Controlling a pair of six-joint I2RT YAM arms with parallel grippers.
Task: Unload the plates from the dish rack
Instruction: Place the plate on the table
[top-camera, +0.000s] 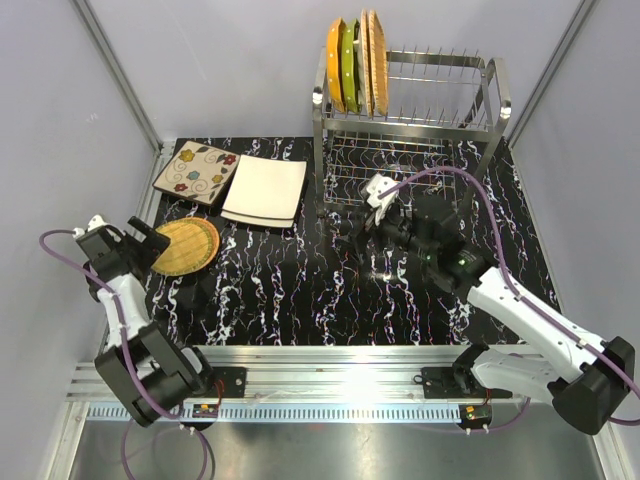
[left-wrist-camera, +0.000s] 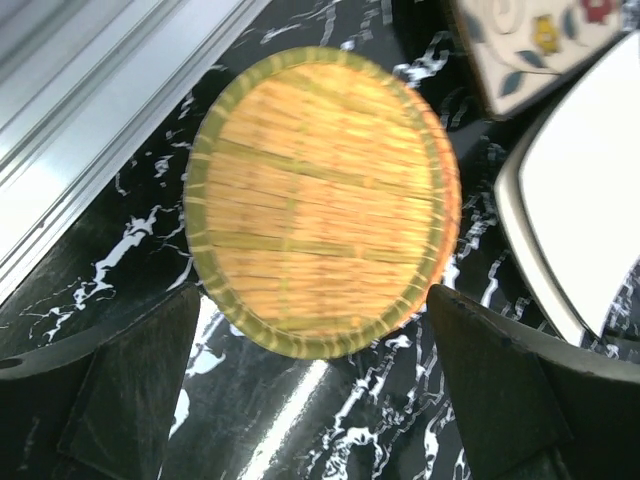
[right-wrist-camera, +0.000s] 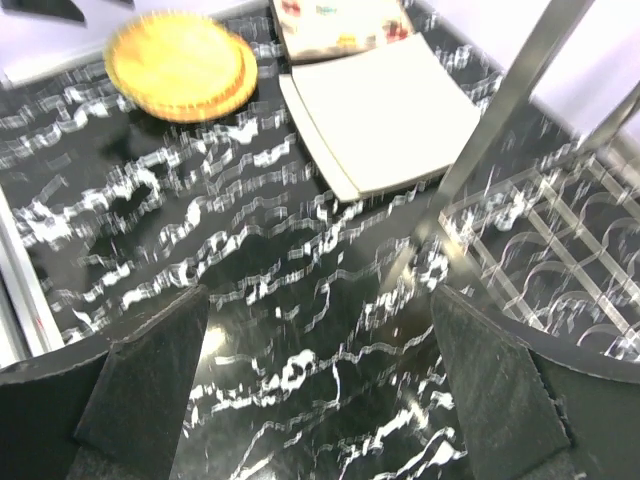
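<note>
left gripper wide open, holding nothing, right by the round orange-tan wicker plate lying flat on the black marbled tabletop, left of frame | right gripper wide open, empty too | orange, green and wicker plates upright in the steel wire dish rack, top centre

The dish rack is shiny metal wire, the table is glossy black with white streaks, the round plate is rough woven straw, and the white plate looks smooth.

Wicker plate, floral plate, white plate flat; other plates upright in dish rack.
</note>
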